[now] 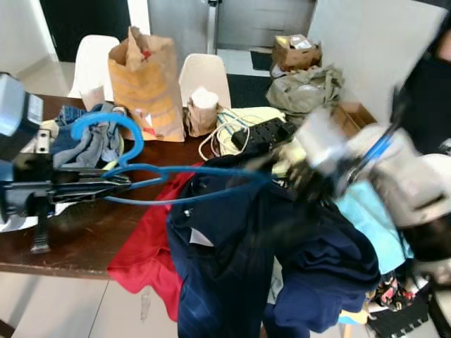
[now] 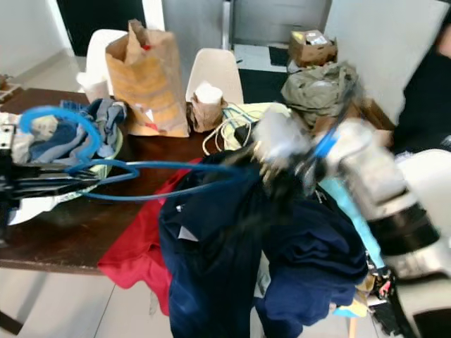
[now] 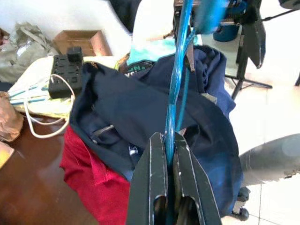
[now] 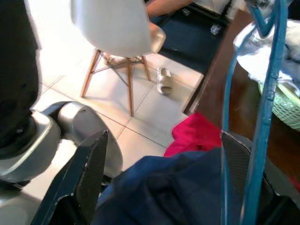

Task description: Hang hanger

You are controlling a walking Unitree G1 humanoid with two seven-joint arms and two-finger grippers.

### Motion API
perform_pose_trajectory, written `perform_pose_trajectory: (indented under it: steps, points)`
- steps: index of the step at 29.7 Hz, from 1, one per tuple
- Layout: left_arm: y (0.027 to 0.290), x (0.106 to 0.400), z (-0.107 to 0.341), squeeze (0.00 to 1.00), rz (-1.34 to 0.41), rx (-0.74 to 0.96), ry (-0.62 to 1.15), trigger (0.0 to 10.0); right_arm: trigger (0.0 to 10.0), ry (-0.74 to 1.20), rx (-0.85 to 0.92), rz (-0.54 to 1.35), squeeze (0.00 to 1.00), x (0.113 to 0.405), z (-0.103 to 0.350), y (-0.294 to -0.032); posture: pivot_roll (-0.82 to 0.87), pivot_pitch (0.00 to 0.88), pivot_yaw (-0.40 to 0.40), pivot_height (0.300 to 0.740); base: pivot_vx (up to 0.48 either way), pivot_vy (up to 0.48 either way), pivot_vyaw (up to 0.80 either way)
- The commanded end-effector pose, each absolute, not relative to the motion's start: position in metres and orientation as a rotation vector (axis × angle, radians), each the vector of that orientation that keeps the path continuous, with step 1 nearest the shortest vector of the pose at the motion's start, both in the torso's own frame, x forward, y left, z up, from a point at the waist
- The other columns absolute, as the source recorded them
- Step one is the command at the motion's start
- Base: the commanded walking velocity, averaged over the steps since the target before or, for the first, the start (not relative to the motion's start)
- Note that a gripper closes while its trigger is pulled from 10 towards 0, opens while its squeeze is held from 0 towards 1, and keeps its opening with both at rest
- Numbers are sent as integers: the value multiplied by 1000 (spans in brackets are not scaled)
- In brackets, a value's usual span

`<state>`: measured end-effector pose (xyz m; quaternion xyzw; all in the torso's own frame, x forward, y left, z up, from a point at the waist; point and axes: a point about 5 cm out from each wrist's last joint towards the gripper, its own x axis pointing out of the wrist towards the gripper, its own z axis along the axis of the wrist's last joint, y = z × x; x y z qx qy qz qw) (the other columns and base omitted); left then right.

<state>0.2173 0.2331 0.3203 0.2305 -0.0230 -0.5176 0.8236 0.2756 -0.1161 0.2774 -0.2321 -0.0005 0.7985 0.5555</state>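
Note:
A blue wire hanger (image 1: 176, 171) lies level above the table, its hook (image 1: 106, 120) curling up at the left. My left gripper (image 1: 121, 182) is shut on the hanger's neck; in the left wrist view the two black fingers (image 3: 157, 173) pinch the blue wire. A navy garment (image 1: 232, 253) lies beneath the hanger's far end and hangs past the table edge. My right gripper (image 1: 278, 169) is blurred at that end, by the garment's collar. In the right wrist view its fingers (image 4: 89, 173) stand wide apart, the navy cloth between them and the hanger wire (image 4: 262, 117) beside one finger.
The dark wooden table (image 1: 70, 239) carries a red cloth (image 1: 148, 246), a brown paper bag (image 1: 144, 81), a black power strip (image 1: 264, 132) and a basket of clothes (image 1: 84, 141). White chairs (image 1: 204, 74) stand behind it. A teal cloth (image 1: 373, 218) lies under my right arm.

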Motion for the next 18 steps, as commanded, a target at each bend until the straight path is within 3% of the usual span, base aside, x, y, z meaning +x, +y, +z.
perform_pose_trajectory:
  steps: [1, 3, 4, 7, 8, 9, 10, 13, 18]
  points:
    - [231, 219, 319, 0, -1111, 491, -65, 10000, 10000, -11, -551, 1933, 0, 268, 277, -108, 44, 0, -57, 740, 0, 0, 0]
    - [226, 224, 311, 0, -1135, 486, -60, 10000, 10000, 28, -552, 1934, 0, 262, 266, -92, 31, 0, -52, 740, 0, 0, 0]
    - [223, 226, 308, 0, -1148, 479, -60, 10000, 8941, 33, -567, 1890, 0, 265, 265, -86, 27, 0, -51, 740, 0, 0, 0]
    - [223, 226, 308, 0, -1148, 479, -60, 10000, 8941, 33, -567, 1890, 0, 265, 265, -86, 27, 0, -51, 740, 0, 0, 0]
    - [220, 228, 306, 0, -1156, 474, -60, 10000, 2314, 34, -578, 1858, 0, 268, 265, -82, 27, 0, -51, 740, 0, 0, 0]
    - [220, 228, 306, 0, -1156, 474, -60, 10000, 2314, 34, -578, 1858, 0, 268, 265, -82, 27, 0, -51, 740, 0, 0, 0]
    - [216, 229, 301, 0, -1175, 471, -59, 10000, 0, 33, -590, 1789, 0, 275, 267, -77, 22, 0, -53, 740, 0, 0, 0]
    - [209, 231, 294, 0, -1206, 469, -66, 10000, 0, 37, -600, 1668, 0, 285, 271, -73, 19, 0, -51, 740, 0, 0, 0]
    - [207, 233, 292, 0, -1216, 473, -73, 10000, 0, 41, -592, 1629, 0, 285, 273, -73, 17, 0, -49, 740, 0, 0, 0]
